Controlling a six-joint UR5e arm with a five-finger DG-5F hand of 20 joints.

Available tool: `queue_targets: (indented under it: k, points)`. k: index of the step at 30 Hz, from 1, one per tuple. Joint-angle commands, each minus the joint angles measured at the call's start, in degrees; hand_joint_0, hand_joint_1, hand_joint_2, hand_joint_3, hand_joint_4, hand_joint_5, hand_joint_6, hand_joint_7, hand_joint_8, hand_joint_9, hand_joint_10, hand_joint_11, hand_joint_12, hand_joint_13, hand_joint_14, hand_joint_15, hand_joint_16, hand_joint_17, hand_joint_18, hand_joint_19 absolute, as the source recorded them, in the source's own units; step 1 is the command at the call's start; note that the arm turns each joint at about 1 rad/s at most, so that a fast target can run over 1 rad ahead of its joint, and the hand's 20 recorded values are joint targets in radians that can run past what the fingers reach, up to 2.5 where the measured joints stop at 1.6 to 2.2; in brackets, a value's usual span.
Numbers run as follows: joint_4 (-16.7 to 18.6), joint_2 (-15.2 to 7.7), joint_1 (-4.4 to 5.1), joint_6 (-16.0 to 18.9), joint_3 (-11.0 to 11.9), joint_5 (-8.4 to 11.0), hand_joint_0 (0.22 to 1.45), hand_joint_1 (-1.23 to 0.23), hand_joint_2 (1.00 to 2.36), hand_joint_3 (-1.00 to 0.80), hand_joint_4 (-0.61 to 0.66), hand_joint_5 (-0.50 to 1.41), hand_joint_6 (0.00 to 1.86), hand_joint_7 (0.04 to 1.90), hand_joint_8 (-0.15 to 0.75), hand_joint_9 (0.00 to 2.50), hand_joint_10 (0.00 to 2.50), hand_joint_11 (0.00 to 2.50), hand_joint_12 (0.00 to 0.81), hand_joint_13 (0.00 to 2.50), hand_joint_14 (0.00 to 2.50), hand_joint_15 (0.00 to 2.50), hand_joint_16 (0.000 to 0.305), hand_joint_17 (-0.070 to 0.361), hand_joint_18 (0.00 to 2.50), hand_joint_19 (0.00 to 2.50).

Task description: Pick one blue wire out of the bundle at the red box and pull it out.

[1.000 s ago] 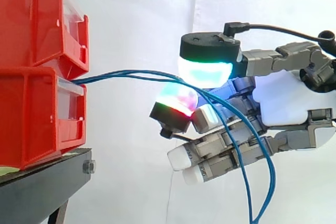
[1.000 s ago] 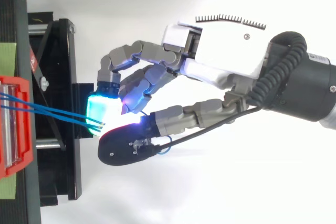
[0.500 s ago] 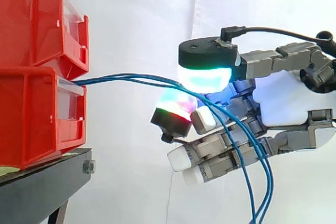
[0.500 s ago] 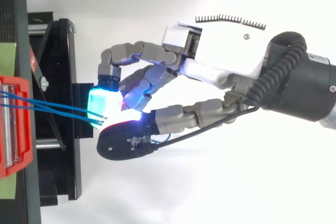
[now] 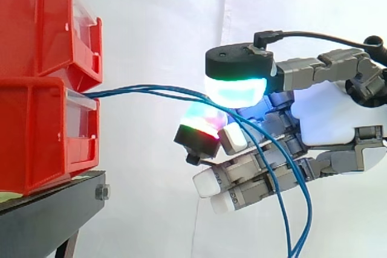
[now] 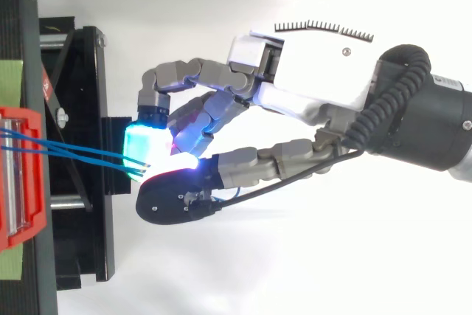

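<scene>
Well out from where the blue wires (image 5: 106, 93) leave the lower red box (image 5: 42, 131), the hand (image 5: 329, 113) pinches them between two glowing pads — slack drooping past its curled fingers.

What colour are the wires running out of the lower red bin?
The wires are blue; they show best in the side view against the white curtain.

Bright even light, white curtain (image 5: 157, 22) washed out, cyan glare off fingers (image 6: 142, 150)

The black stand (image 5: 51, 212) carries the lower red bin (image 5: 42, 131), upper red bin (image 5: 36, 22) atop it.
</scene>
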Motion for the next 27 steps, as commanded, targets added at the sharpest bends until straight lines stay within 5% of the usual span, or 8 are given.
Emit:
queue_targets:
  k: [1,4,13,19,27]
  points:
    - [0.0,0.0,0.0,0.0,0.0,0.0,0.63,-0.75,1.02,-0.05,0.43,-0.05,0.5,1.34,0.273,1.07,0.02,0.64,0.392,0.63,0.01,0.31,0.062,0.141,0.49,0.42]
    - [0.0,0.0,0.0,0.0,0.0,0.0,0.65,-0.7,1.03,-0.05,0.35,-0.08,0.52,1.44,0.279,0.97,0.03,0.74,0.38,0.58,0.01,0.31,0.059,0.133,0.45,0.41]
    - [0.0,0.0,0.0,0.1,0.0,0.0,0.67,-0.82,1.02,-0.09,0.4,-0.14,0.69,1.18,0.295,0.92,0.03,0.81,0.391,0.56,0.01,0.3,0.06,0.136,0.46,0.37]
    - [0.1,0.0,0.0,0.1,0.0,0.0,0.64,-0.79,1.02,-0.06,0.43,-0.07,0.51,1.46,0.278,0.94,0.02,0.64,0.387,0.56,0.01,0.28,0.062,0.14,0.45,0.39]
    - [0.0,0.0,-0.09,0.1,0.0,0.0,0.65,-0.71,1.02,-0.04,0.46,-0.05,0.5,1.3,0.256,1.02,0.02,0.57,0.382,0.59,0.01,0.28,0.063,0.141,0.45,0.4]
